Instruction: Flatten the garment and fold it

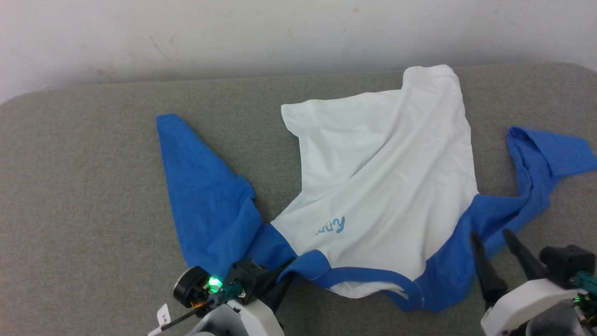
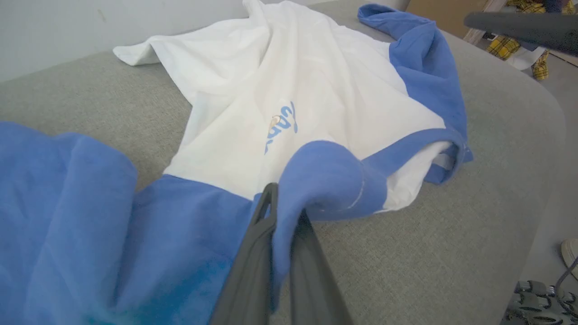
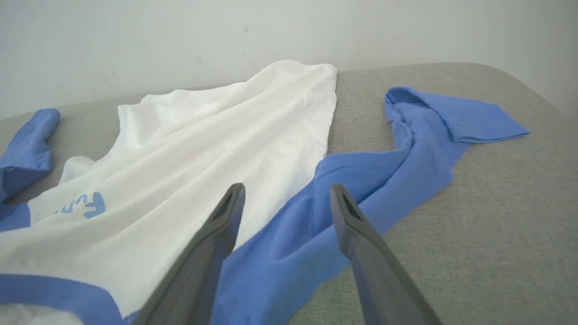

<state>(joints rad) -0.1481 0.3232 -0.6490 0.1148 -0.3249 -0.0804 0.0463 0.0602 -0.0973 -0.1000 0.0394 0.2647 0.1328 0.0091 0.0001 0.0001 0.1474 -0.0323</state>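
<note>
The garment lies rumpled on the grey padded table, white body in the middle and blue sleeves spread to both sides. Light-blue lettering shows on the chest, with a small tan patch beside it. My left gripper is shut on a fold of blue fabric at the garment's near left shoulder by the neckline; in the left wrist view the fold drapes over my left gripper. My right gripper stands open just above the garment's right blue shoulder. Nothing lies between the fingers of my right gripper.
A pale wall runs behind the table's far edge. The table's rounded right corner drops to the floor, where a plaid cloth and a shoe lie. Bare grey table surface spreads to the left of the left sleeve.
</note>
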